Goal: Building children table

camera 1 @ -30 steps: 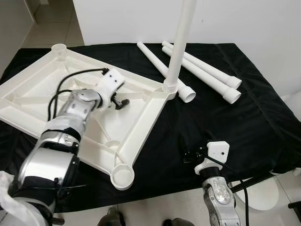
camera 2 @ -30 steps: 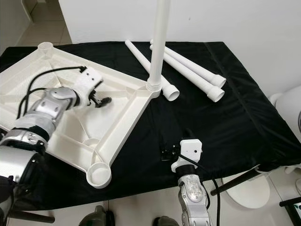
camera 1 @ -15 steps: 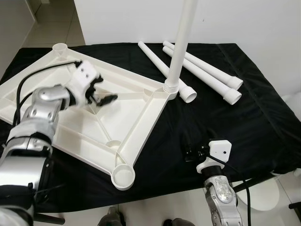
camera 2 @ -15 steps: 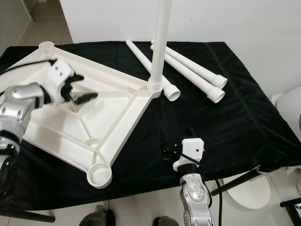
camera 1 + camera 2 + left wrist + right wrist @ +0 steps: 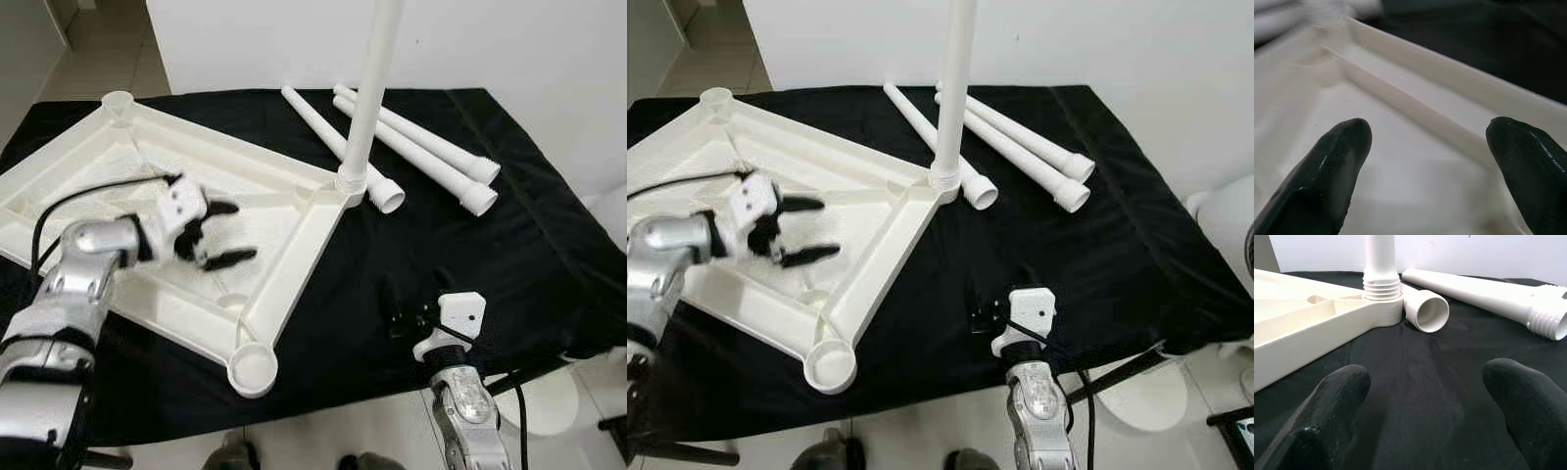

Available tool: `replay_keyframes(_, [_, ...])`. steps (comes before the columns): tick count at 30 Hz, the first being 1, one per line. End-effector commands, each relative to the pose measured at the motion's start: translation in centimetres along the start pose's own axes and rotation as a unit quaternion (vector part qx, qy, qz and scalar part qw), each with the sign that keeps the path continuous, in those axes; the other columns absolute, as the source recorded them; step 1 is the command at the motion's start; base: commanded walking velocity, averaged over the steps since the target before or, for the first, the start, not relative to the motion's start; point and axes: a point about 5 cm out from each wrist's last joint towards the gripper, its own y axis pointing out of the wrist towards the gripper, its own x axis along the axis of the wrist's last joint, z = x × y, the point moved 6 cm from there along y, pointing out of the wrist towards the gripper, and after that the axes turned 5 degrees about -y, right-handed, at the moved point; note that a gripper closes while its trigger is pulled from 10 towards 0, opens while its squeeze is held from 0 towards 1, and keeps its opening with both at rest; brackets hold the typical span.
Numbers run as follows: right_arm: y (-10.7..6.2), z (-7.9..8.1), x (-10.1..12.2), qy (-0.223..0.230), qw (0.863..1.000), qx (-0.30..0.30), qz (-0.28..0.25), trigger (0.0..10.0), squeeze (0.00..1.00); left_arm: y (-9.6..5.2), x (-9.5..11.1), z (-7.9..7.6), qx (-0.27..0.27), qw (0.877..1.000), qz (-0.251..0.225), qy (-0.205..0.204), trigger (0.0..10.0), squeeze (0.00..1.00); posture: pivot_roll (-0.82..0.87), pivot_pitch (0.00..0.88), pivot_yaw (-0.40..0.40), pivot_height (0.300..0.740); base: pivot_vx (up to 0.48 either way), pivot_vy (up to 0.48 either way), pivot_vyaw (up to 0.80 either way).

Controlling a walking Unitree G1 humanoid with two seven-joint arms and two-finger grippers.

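Upright leg (image 5: pixel 370 88) cropped above, left end effector (image 5: pixel 227 233) spread over tabletop (image 5: pixel 284 240)

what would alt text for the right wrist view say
Two open black fingers of the right gripper hover over a black cloth. Beyond them a white leg stands screwed into the corner of an upturned white tabletop, with three loose legs lying beside it.

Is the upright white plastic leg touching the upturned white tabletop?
Touching. In the right wrist view the upright white plastic leg stands with its threaded end seated in the corner socket of the upturned white tabletop, no gap between them.
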Motion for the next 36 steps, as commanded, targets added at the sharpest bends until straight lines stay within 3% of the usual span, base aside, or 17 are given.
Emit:
replay_keyframes(1, [-0.2, -0.1, -0.4, 0.003, 1.0, -0.002, 0.007, 10.0, 0.0, -0.2, 0.0, -0.8, -0.034, 0.999, 0.006, 0.011, 10.0, 0.0, 0.0, 0.052, -0.007, 0.74, 0.0, 0.0, 0.0])
replay_keyframes(4, [-0.1, -0.2, -0.4, 0.004, 1.0, -0.003, 0.006, 10.0, 0.0, -0.7, -1.3, -1.6, -0.052, 0.997, 0.044, 0.022, 10.0, 0.0, 0.0, 0.05, -0.004, 0.74, 0.0, 0.0, 0.0])
replay_keyframes(12, [-0.2, -0.2, -0.5, 0.005, 1.0, -0.002, 0.008, 10.0, 0.0, -1.9, -2.9, -1.4, -0.043, 0.994, 0.098, 0.025, 10.0, 0.0, 0.0, 0.042, -0.01, 0.74, 0.0, 0.0, 0.0])
replay_keyframes(19, [-0.2, -0.1, -0.5, 0.002, 1.0, 0.002, 0.007, 10.0, 0.0, -2.5, -3.2, -1.7, -0.054, 0.993, 0.104, 0.024, 10.0, 0.0, 0.0, 0.038, -0.011, 0.74, 0.0, 0.0, 0.0])
replay_keyframes(21, [-0.2, 0.1, -0.4, 0.005, 1.0, 0.011, 0.005, 10.0, 0.0, -2.9, -3.3, -1.8, -0.056, 0.992, 0.109, 0.023, 10.0, 0.0, 0.0, 0.033, -0.013, 0.74, 0.0, 0.0, 0.0])
replay_keyframes(22, [-0.4, 1.4, -0.1, 0.013, 0.999, 0.053, 0.002, 10.0, 0.0, -3.0, -3.3, -1.9, -0.059, 0.992, 0.108, 0.025, 10.0, 0.0, 0.01, 0.031, -0.013, 0.74, 0.0, 0.0, 0.0])
replay_keyframes(25, [-0.6, 2.3, 0.2, 0.013, 0.996, 0.084, -0.002, 10.0, 0.0, -3.2, -3.3, -2.1, -0.062, 0.992, 0.109, 0.023, 10.0, 0.0, 0.01, 0.03, -0.014, 0.74, 0.0, 0.0, 0.0])
replay_keyframes(26, [-0.9, 3.3, 0.4, 0.017, 0.993, 0.115, -0.002, 10.0, 0.0, -3.3, -3.4, -2.4, -0.07, 0.991, 0.112, 0.021, 10.0, 0.0, 0.01, 0.03, -0.017, 0.74, 0.0, 0.0, 0.0])
replay_keyframes(36, [-1.1, 4.0, 0.5, 0.022, 0.989, 0.146, 0.0, 10.0, 0.0, -3.3, -3.8, -3.0, -0.076, 0.989, 0.12, 0.027, 10.0, 0.0, 0.02, 0.032, -0.023, 0.74, 0.0, 0.0, 0.0])
